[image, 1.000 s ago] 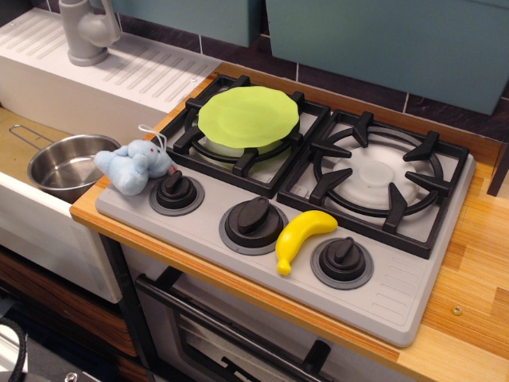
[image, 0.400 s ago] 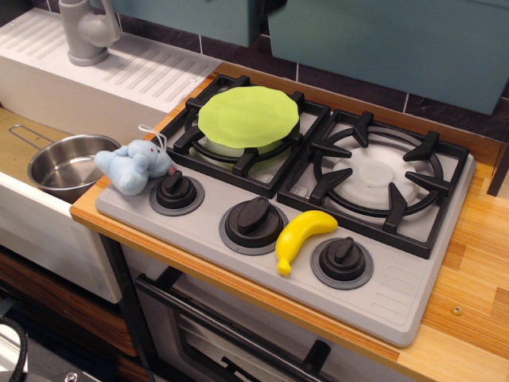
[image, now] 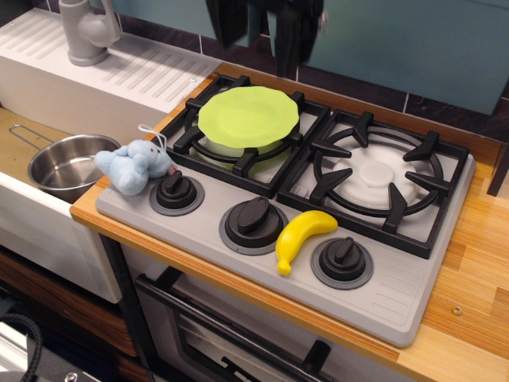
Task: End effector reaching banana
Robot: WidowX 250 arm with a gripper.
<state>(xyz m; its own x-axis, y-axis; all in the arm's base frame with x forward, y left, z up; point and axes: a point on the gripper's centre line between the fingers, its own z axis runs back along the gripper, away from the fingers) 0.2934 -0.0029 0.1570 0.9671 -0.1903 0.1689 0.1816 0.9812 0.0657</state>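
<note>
Hanging at the table's back edge, the hand (image: 262, 32) was seen apart and empty; the green plate (image: 248, 115) could be bumped before the banana (image: 301, 236) was reached.

Quick count, whole frame:
- 1 banana (image: 302, 236), lower middle
- 1 green plate (image: 248, 116), upper middle
- 3 stove knobs: left (image: 176, 192), middle (image: 254, 222), right (image: 342, 259)
- 2 burner grates: left (image: 191, 137), right (image: 374, 178)
- 1 blue plush toy (image: 134, 165), left
- 1 steel pot (image: 64, 164), far left
- 1 grey faucet (image: 86, 29), upper left
- 1 black gripper (image: 270, 28), top edge
</note>
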